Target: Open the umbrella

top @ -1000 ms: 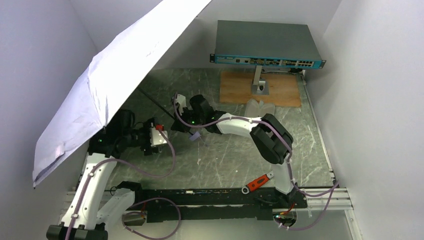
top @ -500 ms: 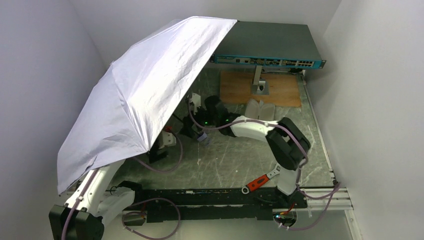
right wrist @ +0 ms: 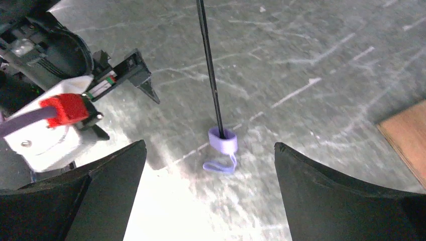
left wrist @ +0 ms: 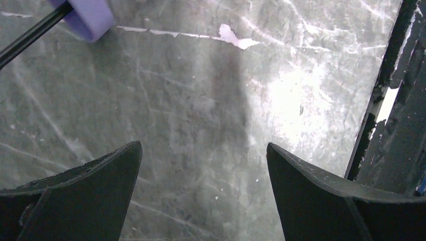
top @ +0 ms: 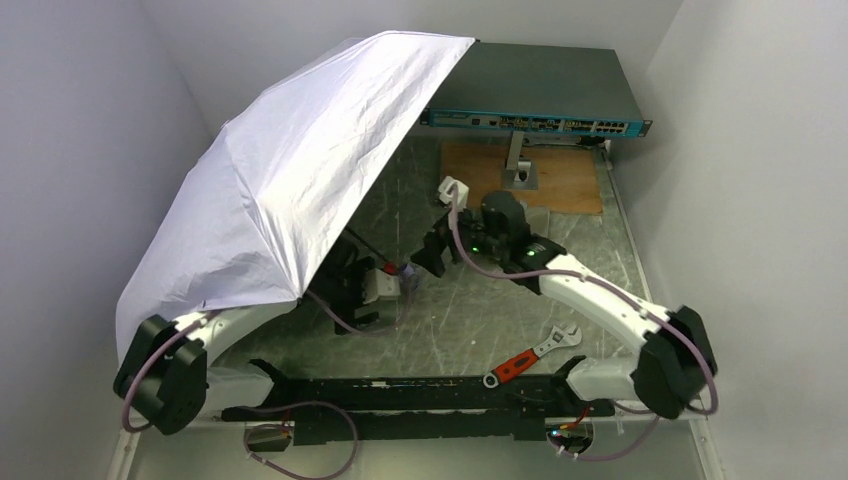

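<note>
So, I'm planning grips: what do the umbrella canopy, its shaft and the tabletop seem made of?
Umbrella canopy: thin fabric, matte, creased along folds.
Shaft: probably metal, black, thin and straight.
Tabletop: stone-like or laminate, grey-green, veined, scratched, with glare patches.

The umbrella [top: 300, 170] is open, its pale lavender-white canopy [top: 260, 230] spread taut and tipped on its side over the left part of the counter [top: 480, 310]. A thin black shaft [right wrist: 210, 70] slants down from under the fabric to a small lavender handle [right wrist: 222, 139], which rests on the counter with its looped strap [right wrist: 218, 165] lying beside it.
</note>
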`<control>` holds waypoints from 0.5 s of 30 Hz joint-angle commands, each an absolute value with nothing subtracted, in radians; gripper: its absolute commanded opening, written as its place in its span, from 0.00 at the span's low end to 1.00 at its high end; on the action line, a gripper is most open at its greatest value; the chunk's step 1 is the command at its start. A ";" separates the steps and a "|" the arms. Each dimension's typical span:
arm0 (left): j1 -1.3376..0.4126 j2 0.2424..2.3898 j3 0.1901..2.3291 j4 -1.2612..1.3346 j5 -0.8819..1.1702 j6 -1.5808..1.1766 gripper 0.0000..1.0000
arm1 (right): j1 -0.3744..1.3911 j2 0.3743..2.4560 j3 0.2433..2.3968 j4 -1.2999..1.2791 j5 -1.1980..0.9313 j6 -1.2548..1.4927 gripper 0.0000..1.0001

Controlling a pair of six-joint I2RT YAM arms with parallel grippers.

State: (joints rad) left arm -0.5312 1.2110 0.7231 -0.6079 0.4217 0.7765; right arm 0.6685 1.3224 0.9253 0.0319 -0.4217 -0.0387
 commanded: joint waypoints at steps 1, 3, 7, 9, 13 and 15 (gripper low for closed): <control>-0.660 1.286 0.817 -0.514 0.290 0.613 1.00 | 0.620 1.164 0.872 -0.113 -0.379 -0.089 1.00; -0.675 1.330 0.884 -0.547 0.305 0.568 1.00 | 0.611 1.100 0.848 -0.158 -0.351 -0.112 1.00; -0.677 1.325 0.951 -0.516 0.286 0.435 1.00 | 0.591 0.973 0.786 -0.218 -0.265 -0.141 1.00; -0.677 1.296 0.965 -0.483 0.264 0.405 1.00 | 0.571 0.932 0.765 -0.244 -0.235 -0.136 1.00; -0.676 1.284 0.993 -0.483 0.194 0.357 1.00 | 0.535 0.886 0.735 -0.267 -0.204 -0.144 1.00; -0.676 1.255 0.971 -0.478 0.198 0.360 1.00 | 0.528 0.873 0.727 -0.271 -0.209 -0.159 1.00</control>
